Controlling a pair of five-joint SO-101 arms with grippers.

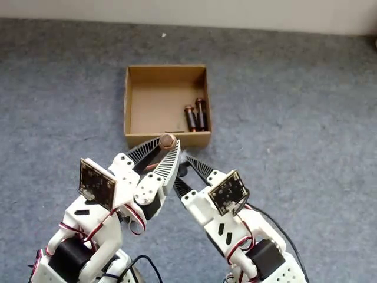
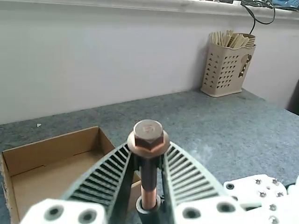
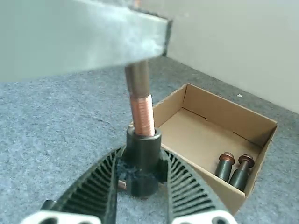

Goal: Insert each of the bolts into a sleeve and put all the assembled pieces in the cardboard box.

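My left gripper (image 1: 164,148) is shut on a copper bolt (image 2: 148,165), hex head (image 1: 168,141) up, just in front of the cardboard box (image 1: 166,71). The bolt's threaded shank (image 3: 141,114) enters a dark sleeve (image 3: 142,161), on which my right gripper (image 3: 140,179) is shut. In the high view the right gripper (image 1: 184,171) sits beside and below the left one. Two assembled pieces (image 1: 196,115) lie side by side in the box's right half, also seen from the right wrist (image 3: 235,171).
Grey carpet covers the table all round the box. A perforated beige holder (image 2: 227,63) with wooden sticks stands against the far wall in the left wrist view.
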